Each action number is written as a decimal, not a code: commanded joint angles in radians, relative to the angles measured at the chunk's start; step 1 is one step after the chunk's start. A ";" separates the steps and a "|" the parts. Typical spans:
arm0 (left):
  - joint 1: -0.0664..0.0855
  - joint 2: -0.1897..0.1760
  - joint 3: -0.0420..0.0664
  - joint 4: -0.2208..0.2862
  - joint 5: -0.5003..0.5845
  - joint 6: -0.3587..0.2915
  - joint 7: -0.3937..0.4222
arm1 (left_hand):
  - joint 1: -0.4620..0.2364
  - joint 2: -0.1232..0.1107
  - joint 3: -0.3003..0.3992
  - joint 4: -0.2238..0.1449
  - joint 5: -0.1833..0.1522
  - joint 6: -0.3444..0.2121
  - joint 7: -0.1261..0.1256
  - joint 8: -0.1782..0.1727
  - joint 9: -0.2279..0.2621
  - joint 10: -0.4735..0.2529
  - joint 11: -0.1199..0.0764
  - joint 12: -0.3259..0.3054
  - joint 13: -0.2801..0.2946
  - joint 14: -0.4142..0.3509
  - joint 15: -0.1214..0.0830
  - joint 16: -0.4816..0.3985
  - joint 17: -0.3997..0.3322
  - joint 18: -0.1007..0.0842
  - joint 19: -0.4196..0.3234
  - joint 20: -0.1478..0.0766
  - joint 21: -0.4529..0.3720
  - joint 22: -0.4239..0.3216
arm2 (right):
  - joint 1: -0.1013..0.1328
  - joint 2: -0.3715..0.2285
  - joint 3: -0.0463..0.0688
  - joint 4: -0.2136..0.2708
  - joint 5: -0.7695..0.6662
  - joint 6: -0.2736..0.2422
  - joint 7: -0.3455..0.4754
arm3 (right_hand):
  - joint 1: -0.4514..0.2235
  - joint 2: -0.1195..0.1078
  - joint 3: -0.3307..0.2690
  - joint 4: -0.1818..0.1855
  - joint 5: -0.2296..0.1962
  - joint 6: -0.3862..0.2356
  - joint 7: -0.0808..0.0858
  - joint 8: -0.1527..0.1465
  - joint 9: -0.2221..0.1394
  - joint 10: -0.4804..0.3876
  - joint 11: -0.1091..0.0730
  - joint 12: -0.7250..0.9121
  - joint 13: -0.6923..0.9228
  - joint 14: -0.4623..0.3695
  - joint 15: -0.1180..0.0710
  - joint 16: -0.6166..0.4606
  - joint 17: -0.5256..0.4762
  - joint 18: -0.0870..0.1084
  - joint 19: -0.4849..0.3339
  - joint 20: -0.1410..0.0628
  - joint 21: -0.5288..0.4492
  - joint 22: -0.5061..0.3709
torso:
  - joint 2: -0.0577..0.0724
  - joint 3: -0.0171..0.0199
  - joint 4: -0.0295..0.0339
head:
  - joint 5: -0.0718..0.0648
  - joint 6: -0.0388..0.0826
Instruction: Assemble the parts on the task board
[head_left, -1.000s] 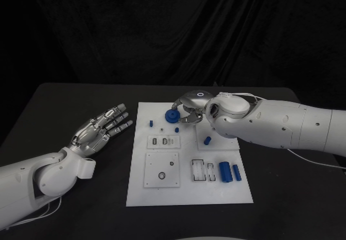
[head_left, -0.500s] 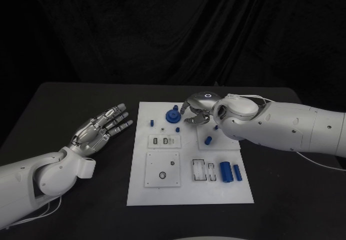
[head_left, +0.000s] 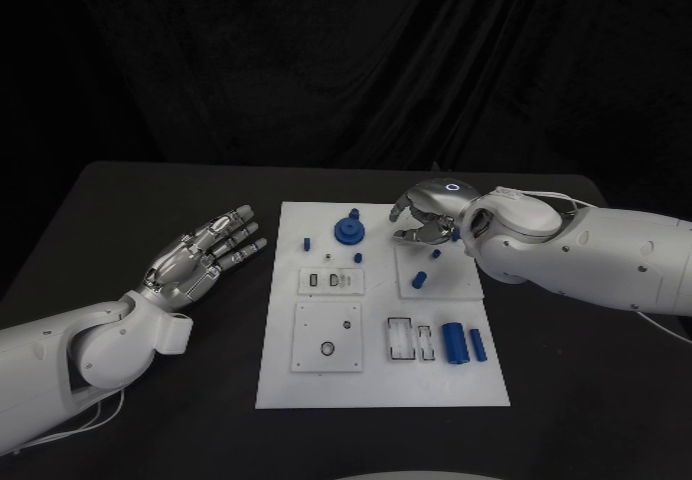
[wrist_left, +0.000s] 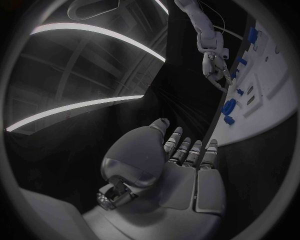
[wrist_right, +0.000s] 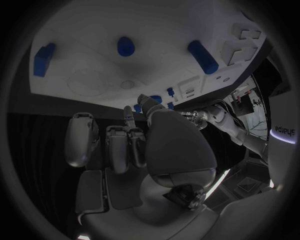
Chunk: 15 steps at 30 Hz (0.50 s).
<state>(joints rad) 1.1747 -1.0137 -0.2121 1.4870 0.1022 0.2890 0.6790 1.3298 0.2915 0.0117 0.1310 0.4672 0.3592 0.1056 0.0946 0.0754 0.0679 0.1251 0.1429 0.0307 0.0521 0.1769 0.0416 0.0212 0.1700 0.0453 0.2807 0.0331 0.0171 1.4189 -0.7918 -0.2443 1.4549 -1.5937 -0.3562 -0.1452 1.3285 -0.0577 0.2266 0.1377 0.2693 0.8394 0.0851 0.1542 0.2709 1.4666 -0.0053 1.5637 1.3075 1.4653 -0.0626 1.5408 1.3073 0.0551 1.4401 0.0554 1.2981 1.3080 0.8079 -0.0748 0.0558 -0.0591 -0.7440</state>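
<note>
We find the board (head_left: 378, 390) in the middle of the table (head_left: 130, 200). The left hand (head_left: 202, 258) lies off the board's left edge, palm up, fingers straight and spread, holding nothing. The right hand (head_left: 427, 215) hangs over the board's far right corner with its fingers curled downward; we see no part in it, though we cannot tell for certain from the head view (the wrist view shows the fingers bent in with nothing between them). A round blue gear (head_left: 348, 231) stands near the far edge, just left of that hand and apart from it. A small peg (head_left: 304, 244) stands toward the far left corner. Two blue cylinders (head_left: 460, 343) lie side by side near the right edge, beside white slotted holders (head_left: 405, 340). Another peg (head_left: 418, 280) stands nearer the right hand
</note>
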 joint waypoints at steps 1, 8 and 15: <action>-0.002 -0.002 0.001 0.010 0.004 0.008 0.017 | -0.010 -0.001 0.006 0.000 0.004 0.001 0.001 0.001 0.002 -0.006 0.004 0.006 0.000 -0.001 0.008 0.003 0.001 0.005 -0.002 0.006 -0.006 -0.001 | 0.023 -0.038 0.002 0.037 -0.006 -0.060 -0.034 | -0.012 -0.002 -0.002 0.010 -0.007 0.004 0.001 0.001 -0.002 0.097 0.004 0.002 0.257 0.095 0.004 0.006 0.243 0.004 0.005 -0.001 0.014 0.183 | 0.000 0.0010 -0.0004 | 0.001 -0.005; -0.002 -0.006 0.001 0.017 0.004 0.006 0.017 | -0.011 -0.004 0.008 -0.002 0.004 0.003 0.001 0.002 0.002 -0.005 0.006 0.008 0.001 0.000 0.009 0.004 0.001 0.005 -0.001 0.006 -0.006 -0.001 | 0.066 -0.154 0.001 0.129 -0.006 -0.052 -0.067 | -0.026 -0.007 -0.013 0.029 -0.036 -0.017 -0.007 -0.021 -0.014 0.085 -0.004 -0.008 0.247 0.095 -0.003 0.003 0.241 0.001 0.017 -0.007 0.028 0.188 | 0.001 0.0013 0.0012 | -0.005 -0.007; -0.003 -0.006 0.001 0.016 0.004 0.008 0.018 | -0.011 -0.004 0.008 -0.002 0.004 0.003 0.001 0.002 0.002 -0.005 0.006 0.008 0.001 0.000 0.009 0.004 0.001 0.005 -0.001 0.006 -0.006 -0.001 | 0.063 -0.242 -0.003 0.160 0.004 -0.043 -0.081 | -0.027 -0.010 -0.029 0.048 -0.092 -0.035 -0.015 -0.046 -0.031 0.060 -0.011 -0.031 0.222 0.077 -0.010 -0.052 0.196 0.003 0.016 -0.014 0.015 0.185 | 0.002 0.0018 0.0018 | -0.029 -0.013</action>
<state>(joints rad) 1.1727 -1.0206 -0.2121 1.5012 0.1022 0.2886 0.6795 1.3258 0.2875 0.0146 0.1281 0.4671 0.3592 0.1056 0.0946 0.0765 0.0643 0.1287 0.1463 0.0306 0.0521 0.1769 0.0415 0.0212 0.1701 0.0453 0.2807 0.0331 0.0171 1.4886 -1.0263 -0.2470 1.6119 -1.5928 -0.3878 -0.1906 1.3089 -0.0644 0.1960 0.1793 0.1803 0.8085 0.0725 0.1131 0.2405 1.4630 -0.0089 1.5365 1.3074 1.4675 -0.0648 1.4920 1.3073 0.0548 1.4509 0.0446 1.3164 1.3077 0.8089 -0.0730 0.0558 -0.0802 -0.7558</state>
